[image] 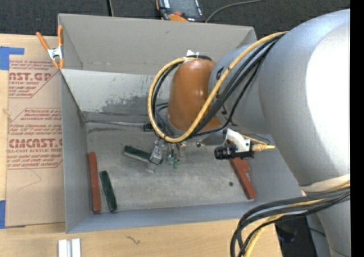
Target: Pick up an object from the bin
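My gripper [164, 153] hangs low over the middle of the bin floor, under the orange wrist cover. A short dark green flat bar [135, 153] lies just to its left, with its right end at the gripper's tip; I cannot tell whether they touch. A small green piece [174, 162] sits right below the gripper's right side.
A red-brown stick [94, 182] and a dark green stick [108, 190] lie side by side by the left wall. Another red-brown stick [243, 177] lies at the right, below a black and white piece with a yellow tip [234, 149]. The arm and cables cover the bin's right side.
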`<state>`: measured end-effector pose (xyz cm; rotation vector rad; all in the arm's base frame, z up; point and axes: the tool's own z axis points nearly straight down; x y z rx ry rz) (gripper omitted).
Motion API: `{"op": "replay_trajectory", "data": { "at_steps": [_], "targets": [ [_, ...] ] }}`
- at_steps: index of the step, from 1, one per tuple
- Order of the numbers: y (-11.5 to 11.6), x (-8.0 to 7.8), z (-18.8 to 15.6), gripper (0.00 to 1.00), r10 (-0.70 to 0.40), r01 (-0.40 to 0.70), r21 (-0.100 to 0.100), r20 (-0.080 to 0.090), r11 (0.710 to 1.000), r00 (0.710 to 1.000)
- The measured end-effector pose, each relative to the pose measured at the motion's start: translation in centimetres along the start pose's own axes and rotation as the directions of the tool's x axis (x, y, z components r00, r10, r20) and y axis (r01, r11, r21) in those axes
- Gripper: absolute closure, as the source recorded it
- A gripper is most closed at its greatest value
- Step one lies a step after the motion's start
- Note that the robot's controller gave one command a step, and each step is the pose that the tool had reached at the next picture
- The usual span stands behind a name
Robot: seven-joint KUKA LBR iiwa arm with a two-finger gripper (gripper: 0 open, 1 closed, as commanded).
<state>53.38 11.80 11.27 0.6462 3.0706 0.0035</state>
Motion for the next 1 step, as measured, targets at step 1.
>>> {"op": "replay_trajectory", "data": {
  "at_steps": [1],
  "targets": [
    [0.09, -0.06, -3.82, 1.0, 0.0, 0.0, 0.0, 0.0, 1.0, 1.0]
  ]
}}
